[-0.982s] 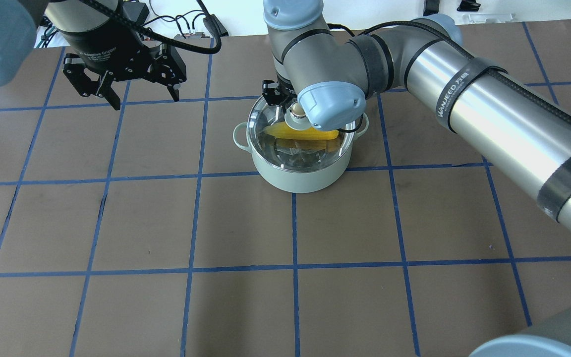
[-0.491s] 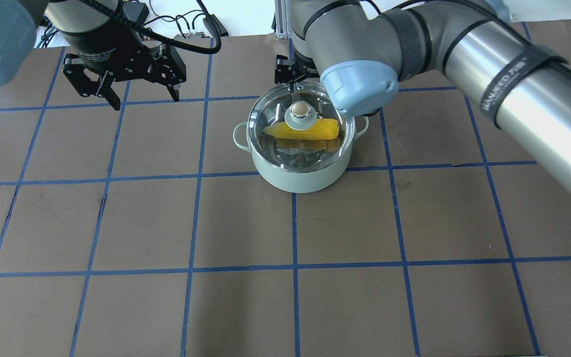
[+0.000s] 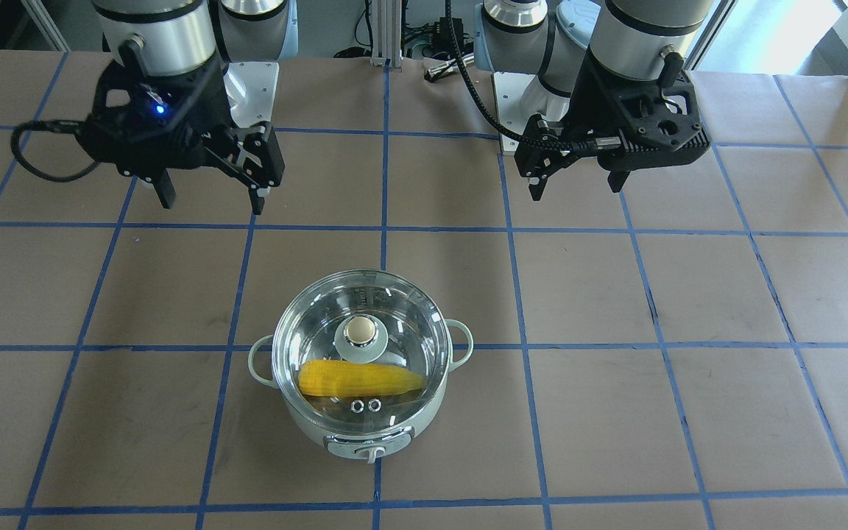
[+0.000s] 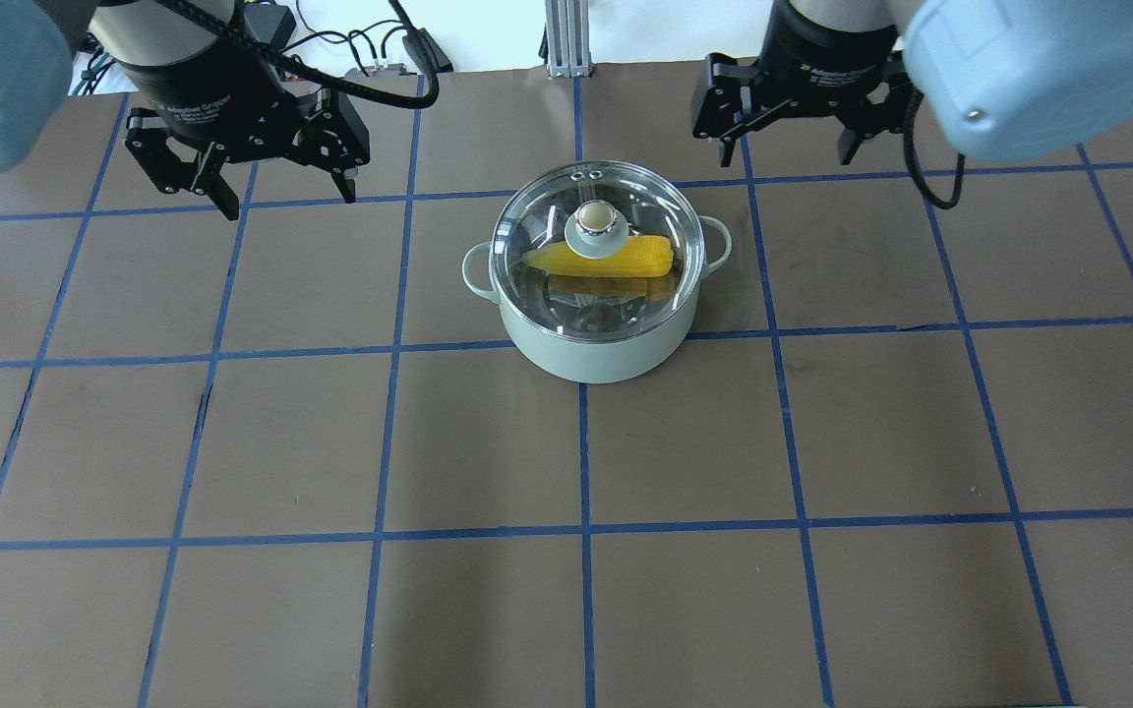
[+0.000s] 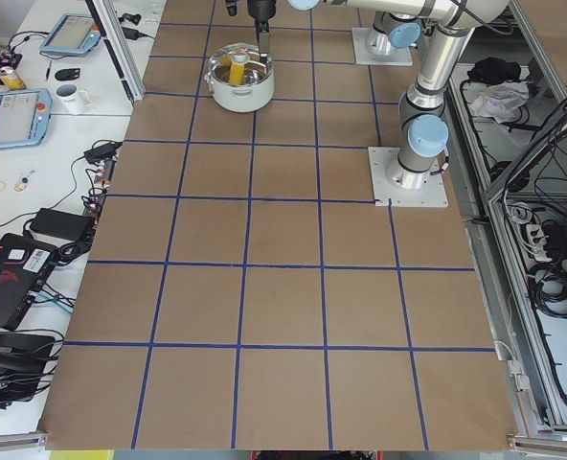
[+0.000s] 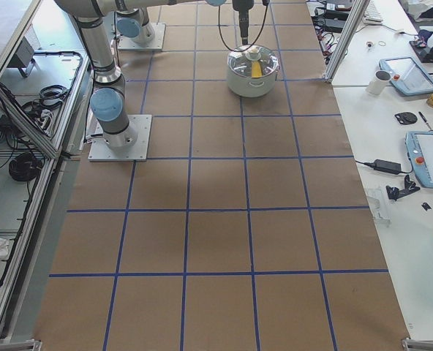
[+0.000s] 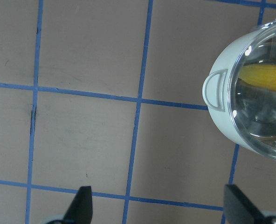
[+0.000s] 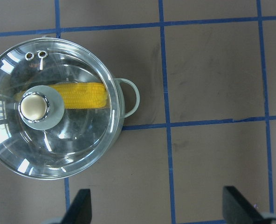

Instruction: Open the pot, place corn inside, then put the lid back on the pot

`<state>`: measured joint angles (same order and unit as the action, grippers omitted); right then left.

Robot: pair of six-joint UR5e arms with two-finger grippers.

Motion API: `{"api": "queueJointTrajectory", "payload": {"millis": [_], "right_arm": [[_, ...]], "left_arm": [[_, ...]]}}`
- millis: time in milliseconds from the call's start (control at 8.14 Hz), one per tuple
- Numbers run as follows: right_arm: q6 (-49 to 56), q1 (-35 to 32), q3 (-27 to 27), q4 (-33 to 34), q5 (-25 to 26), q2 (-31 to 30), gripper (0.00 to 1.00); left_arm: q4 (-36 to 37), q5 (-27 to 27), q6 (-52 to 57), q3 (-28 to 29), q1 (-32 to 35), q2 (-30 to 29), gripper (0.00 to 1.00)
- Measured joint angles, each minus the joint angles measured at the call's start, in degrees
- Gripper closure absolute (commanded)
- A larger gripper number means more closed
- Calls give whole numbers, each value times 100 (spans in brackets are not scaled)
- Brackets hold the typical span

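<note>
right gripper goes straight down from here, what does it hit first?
Probably the bare table. The right gripper points straight down, open; in its wrist view the pot and lid lie off to one side of the gap between its fingers. Height unclear.

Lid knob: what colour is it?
The lid knob is beige; the right wrist view shows it best.
</note>
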<state>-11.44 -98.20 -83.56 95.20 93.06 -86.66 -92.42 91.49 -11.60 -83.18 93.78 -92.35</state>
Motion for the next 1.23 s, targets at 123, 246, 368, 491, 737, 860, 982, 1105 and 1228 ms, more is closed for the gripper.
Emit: {"api": "queueJointTrajectory", "payload": {"millis": [123, 246, 368, 491, 737, 860, 982, 1105, 1228], "right_arm": [[162, 112, -1, -167, -9, -173, 0], [247, 163, 0, -247, 0, -276, 0], [281, 184, 0, -290, -4, -347, 0], [294, 196, -1, -319, -12, -380, 0], [303, 202, -35, -337, -33, -412, 0], [306, 204, -51, -339, -30, -422, 0], [308, 205, -60, -339, -26, -422, 0], [308, 205, -67, -341, -17, -427, 0], [309, 205, -74, -344, -7, -428, 0]], "left_arm": [[4, 0, 0, 0, 0, -10, 0], [5, 4, 3, 2, 0, -20, 0], [5, 7, 3, 3, 0, -24, 0], [8, 8, 5, 3, 0, -27, 0], [10, 9, 4, 4, 0, -28, 0], [11, 9, 2, 4, 0, -29, 0], [12, 9, 1, 4, 0, -31, 0], [13, 9, 0, 4, 0, -40, 0], [13, 9, 3, 4, 0, -48, 0]]}}
